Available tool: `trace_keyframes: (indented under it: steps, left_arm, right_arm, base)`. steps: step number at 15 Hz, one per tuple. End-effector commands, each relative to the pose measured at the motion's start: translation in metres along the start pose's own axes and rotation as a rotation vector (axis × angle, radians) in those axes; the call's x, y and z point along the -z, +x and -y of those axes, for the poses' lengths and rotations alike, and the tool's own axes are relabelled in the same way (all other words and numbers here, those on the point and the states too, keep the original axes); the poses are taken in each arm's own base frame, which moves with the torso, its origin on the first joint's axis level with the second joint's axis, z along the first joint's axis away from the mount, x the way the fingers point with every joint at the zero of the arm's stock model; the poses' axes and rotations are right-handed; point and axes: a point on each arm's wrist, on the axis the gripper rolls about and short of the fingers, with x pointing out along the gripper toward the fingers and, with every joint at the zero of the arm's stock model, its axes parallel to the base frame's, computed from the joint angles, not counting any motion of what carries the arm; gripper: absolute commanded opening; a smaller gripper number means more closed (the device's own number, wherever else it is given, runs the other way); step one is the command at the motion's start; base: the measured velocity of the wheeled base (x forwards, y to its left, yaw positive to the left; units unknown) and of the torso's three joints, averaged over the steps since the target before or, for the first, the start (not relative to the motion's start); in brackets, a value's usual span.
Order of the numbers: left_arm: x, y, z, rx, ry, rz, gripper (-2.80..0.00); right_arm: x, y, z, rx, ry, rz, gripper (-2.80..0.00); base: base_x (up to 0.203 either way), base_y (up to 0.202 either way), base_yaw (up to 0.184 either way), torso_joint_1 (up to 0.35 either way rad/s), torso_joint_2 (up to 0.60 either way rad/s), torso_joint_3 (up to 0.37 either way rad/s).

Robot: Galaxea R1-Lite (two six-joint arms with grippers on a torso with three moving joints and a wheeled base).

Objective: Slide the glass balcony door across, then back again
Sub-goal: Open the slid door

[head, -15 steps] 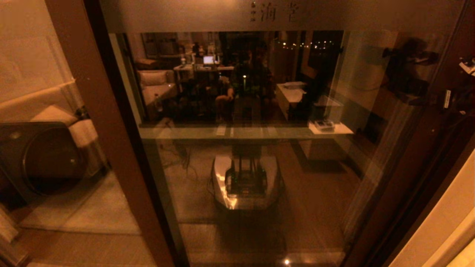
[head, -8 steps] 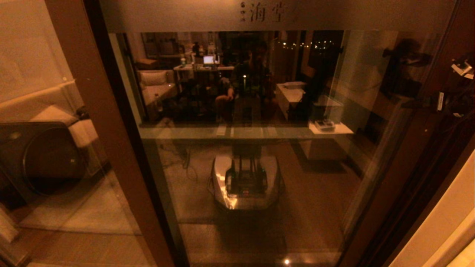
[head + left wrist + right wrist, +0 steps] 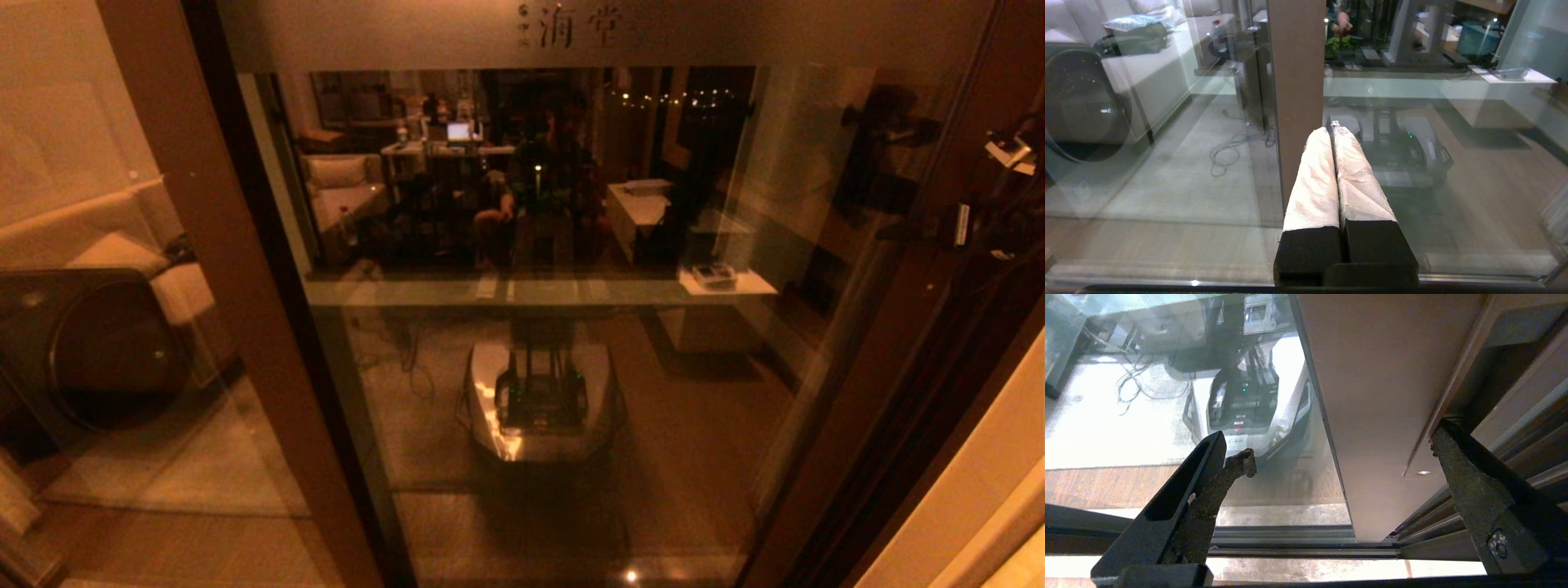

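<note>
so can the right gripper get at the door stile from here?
Probably yes. The right gripper is open, its fingers straddling the door stile, and nothing sits between them.

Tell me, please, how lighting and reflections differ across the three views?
Head view: dim amber, the glass balcony door mirroring a room. Left wrist view: brighter, reflections beyond the shut left gripper. Right wrist view: bright floor glare past the open right gripper.

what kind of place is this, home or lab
Most likely a home, at a balcony threshold by night: a sliding glass balcony door on a floor track, a front-loading washing machine behind the glass, and a sofa reflected in it.
</note>
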Motion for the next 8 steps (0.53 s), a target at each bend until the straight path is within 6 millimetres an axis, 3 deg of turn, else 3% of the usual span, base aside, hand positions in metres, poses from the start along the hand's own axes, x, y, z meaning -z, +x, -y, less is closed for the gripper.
trace_keyframes:
  steps: [1, 8]
  left_arm:
    - [0.0094, 0.002, 0.0, -0.001, 0.0, -0.034, -2.8]
    - [0.0094, 0.002, 0.0, -0.001, 0.0, -0.034, -2.8]
  right_arm:
    - [0.0003, 0.0009, -0.0023, -0.012, -0.002, -0.003, 0.0]
    - [0.0015, 0.0046, -0.0117, -0.033, -0.01, -0.013, 0.0]
  base:
    - [0.0, 0.0, 0.0, 0.0, 0.0, 0.0]
    - [0.0, 0.0, 0.0, 0.0, 0.0, 0.0]
